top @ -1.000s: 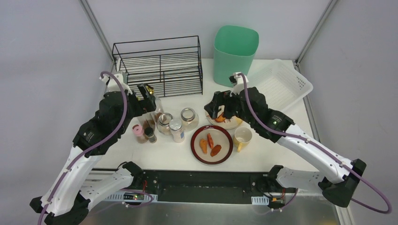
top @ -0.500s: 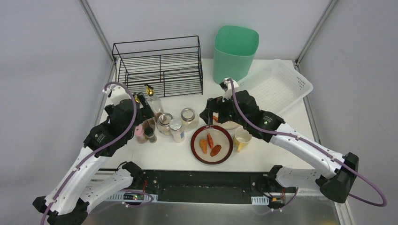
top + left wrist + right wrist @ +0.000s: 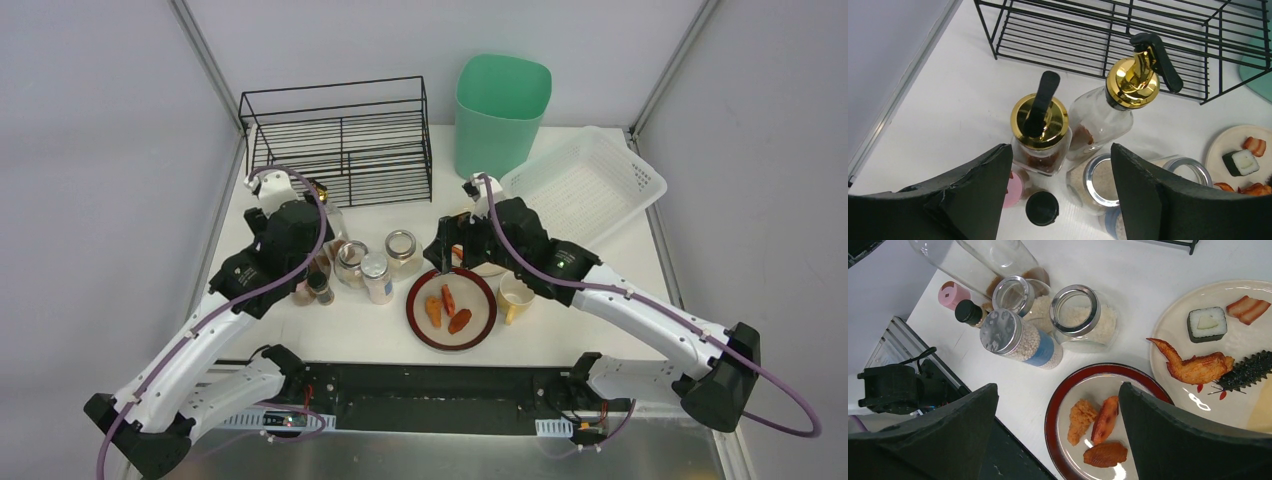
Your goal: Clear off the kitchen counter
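Note:
The white kitchen counter point(image 3: 350, 322) holds a cluster of condiments. My left gripper point(image 3: 1060, 154) hangs open over them. Between its fingers lie a gold-capped bottle with a black spout point(image 3: 1040, 120), a black-capped shaker point(image 3: 1042, 208) and a metal-rimmed jar point(image 3: 1101, 183); none is touched. A taller gold-pump bottle point(image 3: 1128, 87) stands just beyond, and a pink-lidded shaker point(image 3: 1014, 192) peeks from under the left finger. My right gripper point(image 3: 1058, 388) is open above a red-rimmed plate point(image 3: 1049, 415) with three fried pieces point(image 3: 1105, 421). A cream plate point(image 3: 1248, 347) carries sushi and seafood.
A black wire rack point(image 3: 340, 130) stands at the back left, a green bin point(image 3: 500, 110) at the back middle, and a white mesh basket point(image 3: 590, 185) at the back right. A yellow mug point(image 3: 517, 292) sits right of the red-rimmed plate. A blue-labelled jar point(image 3: 1020, 340) stands among the condiments.
My left arm has swung in over the bottle cluster and its jaws have narrowed slightly. The right gripper has shifted left and toward the red-rimmed plate.

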Controlling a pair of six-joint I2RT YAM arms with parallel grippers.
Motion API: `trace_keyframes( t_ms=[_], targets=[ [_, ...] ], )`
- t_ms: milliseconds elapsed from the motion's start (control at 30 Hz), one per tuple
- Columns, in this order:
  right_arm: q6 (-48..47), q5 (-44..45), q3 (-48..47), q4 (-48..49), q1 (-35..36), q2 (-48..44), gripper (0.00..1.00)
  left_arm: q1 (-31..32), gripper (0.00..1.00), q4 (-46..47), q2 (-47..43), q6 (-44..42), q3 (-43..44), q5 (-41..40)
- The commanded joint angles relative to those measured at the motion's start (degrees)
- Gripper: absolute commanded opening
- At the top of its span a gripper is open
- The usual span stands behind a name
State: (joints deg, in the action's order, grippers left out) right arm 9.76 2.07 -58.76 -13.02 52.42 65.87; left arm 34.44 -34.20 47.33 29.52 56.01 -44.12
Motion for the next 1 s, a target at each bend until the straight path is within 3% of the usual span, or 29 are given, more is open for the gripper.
trace_keyframes(
  t_ms=[0, 400, 600, 967],
  targets=[
    [-0.97, -1.35, 0.40, 2.99, 0.31, -1.09, 0.95, -0.33, 0.73, 6.87, 1.50, -6.94, -0.66, -1.67],
    [-0.80, -1.54, 0.62, 3.48, 0.81, 0.70, 0.94, -0.95, 0.63, 10.56, 1.00, -11.40, -3.44, -5.02],
    [-0.85, -1.54, 0.58, 3.53, 1.25, 1.36, 0.94, -1.06, 0.62, 12.62, 1.05, -12.40, -5.01, -7.60],
    [-1.22, -3.30, 0.68, 3.42, 1.91, 1.79, 0.94, -3.04, 0.55, 15.77, 1.05, -12.74, -6.69, -6.35]
  ],
)
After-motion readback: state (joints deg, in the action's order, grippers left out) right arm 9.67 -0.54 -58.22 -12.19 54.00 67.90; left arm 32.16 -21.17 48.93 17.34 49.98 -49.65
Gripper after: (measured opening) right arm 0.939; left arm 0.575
